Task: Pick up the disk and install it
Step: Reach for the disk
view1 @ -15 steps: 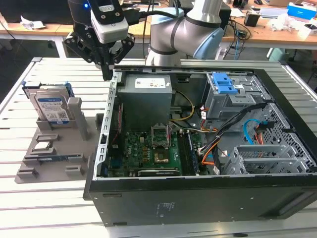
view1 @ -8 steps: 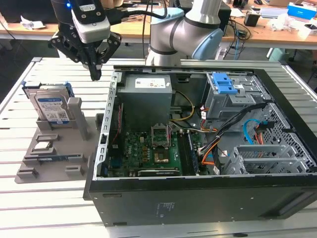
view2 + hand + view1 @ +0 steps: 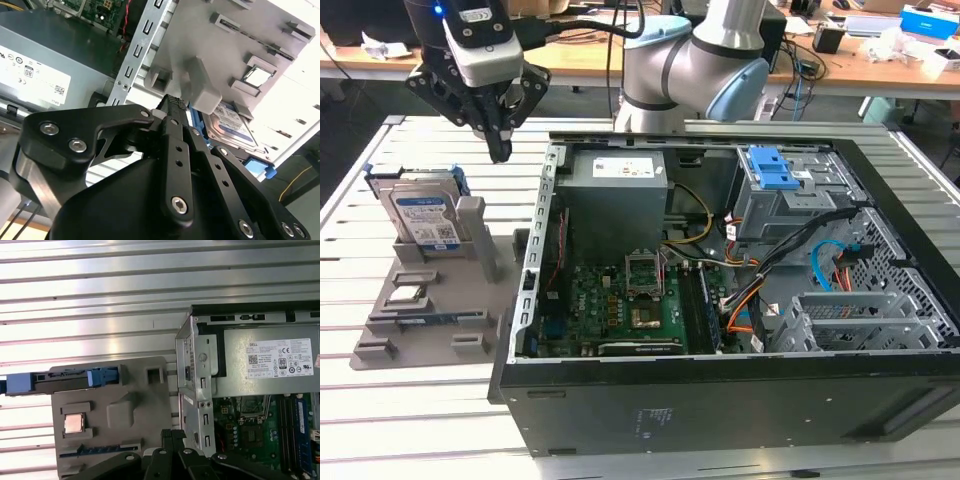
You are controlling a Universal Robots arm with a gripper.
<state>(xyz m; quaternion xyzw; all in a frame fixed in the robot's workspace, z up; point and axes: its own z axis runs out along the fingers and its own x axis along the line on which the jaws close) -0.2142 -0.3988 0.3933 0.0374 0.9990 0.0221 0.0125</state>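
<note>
- I am watching the disk [image 3: 423, 218] standing on edge in the grey holder [image 3: 425, 345], not yet picked.
- I am reading the gripper [image 3: 500, 150] as clenched, empty, hovering above the holder's far corner.
- Installing into the computer case [image 3: 720, 400] beside the holder is all waiting.

Bright, even light falls from above on the table [image 3: 360, 420] in the exterior view. Its metal slats shine pale, and the shadows around the tray [image 3: 430, 345] are soft and short. The open case [image 3: 720, 410] holds deeper shade along its inner walls, and its dark outer panel carries a dull sheen. Focus holds across the scene. In the first wrist view, glare burns broad white bands across the slats near the tray. In the second wrist view, the table beyond the tray bleaches to plain white, while the black tool [image 3: 175, 105], close to the lens, reads dark and slightly soft.
</note>
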